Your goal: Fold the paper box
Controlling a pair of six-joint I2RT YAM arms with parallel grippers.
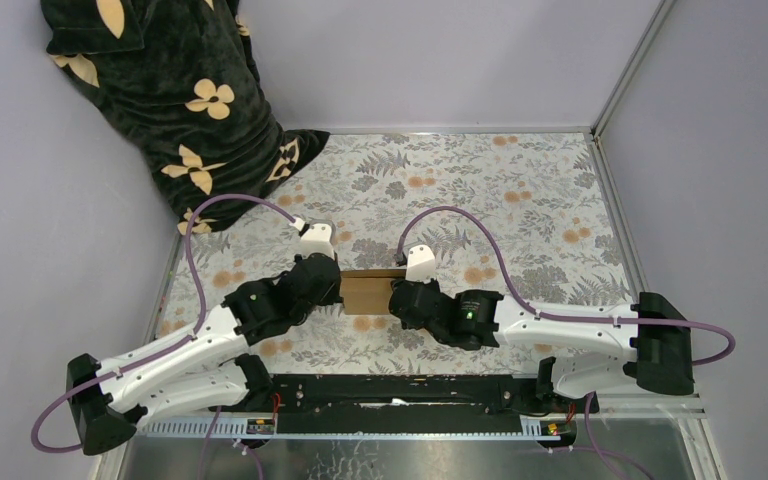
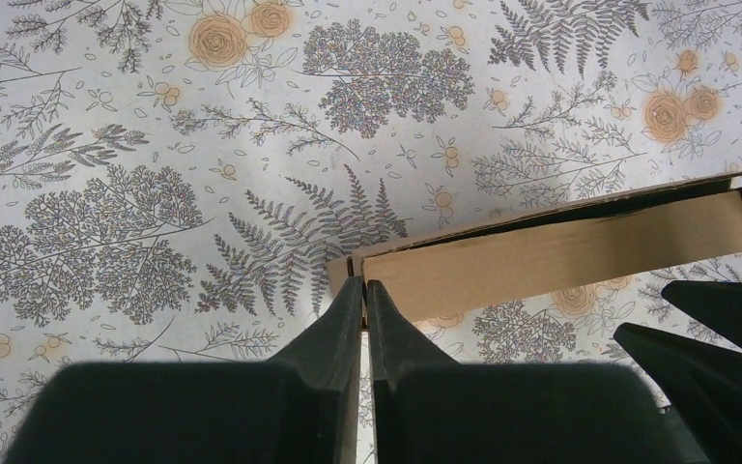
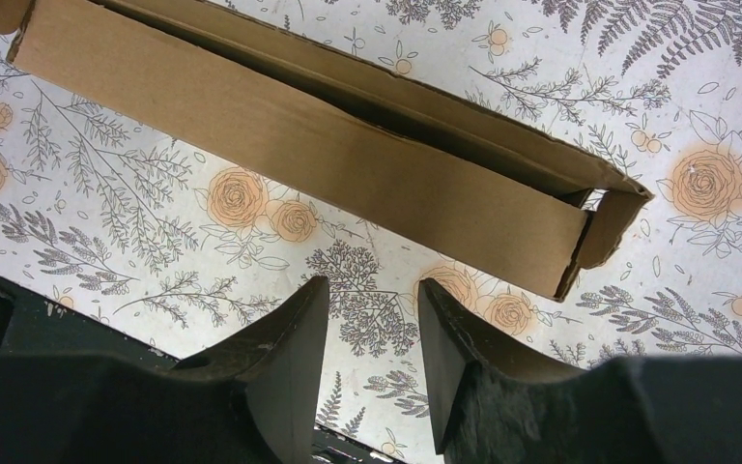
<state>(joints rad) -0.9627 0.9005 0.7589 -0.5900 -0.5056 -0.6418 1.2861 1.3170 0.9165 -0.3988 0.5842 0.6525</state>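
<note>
- Box point(image 1: 370, 292) lies on the table point(image 1: 520, 200) between both arms, one end flap point(image 3: 613, 227) sticking out.
- Left claw point(image 2: 364, 283), all but closed at its corner, might shove it sideways.
- Right claw point(image 3: 372, 290), open and empty, wouldn't brace it.

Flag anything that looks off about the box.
The box is not closed square. At the end seen in the right wrist view, the end flap sticks outward, untucked, leaving a small see-through gap at the corner. A dark slit also runs along the top edge.
</note>
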